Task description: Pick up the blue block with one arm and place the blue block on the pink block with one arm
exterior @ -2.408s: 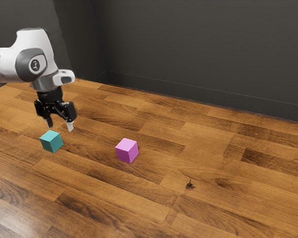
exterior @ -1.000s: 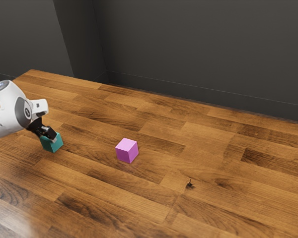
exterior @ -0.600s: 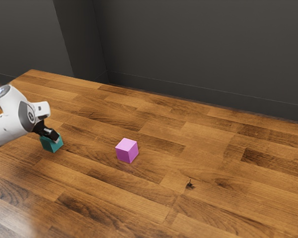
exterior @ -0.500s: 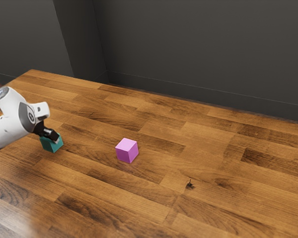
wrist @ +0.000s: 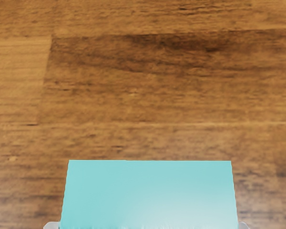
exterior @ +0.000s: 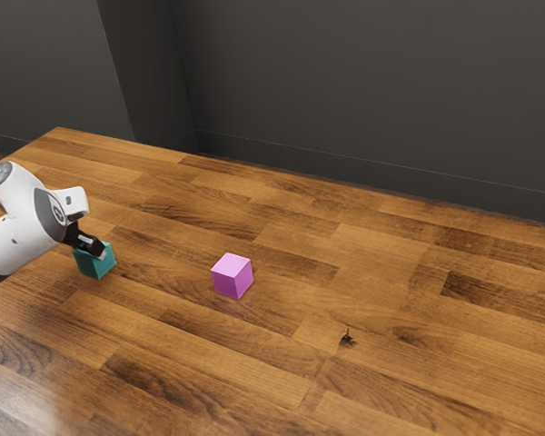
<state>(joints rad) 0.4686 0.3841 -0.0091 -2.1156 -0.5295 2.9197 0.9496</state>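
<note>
From where I stand, the white arm [exterior: 23, 227] reaches in low from the exterior view's left. Its black end effector [exterior: 89, 247] is set down over the blue block [exterior: 97, 264], which is really more of a teal. The block sits directly under the end effector, with its top edge tucked up against the black fingers. Its base appears to rest on the wooden tabletop [exterior: 363, 272]; I can make out no gap beneath it.

In the wrist view the blue block [wrist: 148, 193] is a broad, flat teal face just beneath the hand, with the bare planks of the tabletop [wrist: 143, 86] running out beyond it. At the block's two near corners a sliver of pale pad [wrist: 51, 225] shows on either side, pressed flush against its flanks. So the end effector looks clamped on the block from two sides.

The pink block [exterior: 232, 275] stands alone on the wood, well apart from the end effector, off toward the exterior view's right and slightly nearer the camera. It sits square on the tabletop with one corner turned toward me, and nothing touches it.

Farther out in the same direction, beyond the pink block, there is a small dark mark [exterior: 347, 338] on the boards. A dark grey wall [exterior: 363, 82] closes the room behind the tabletop.
</note>
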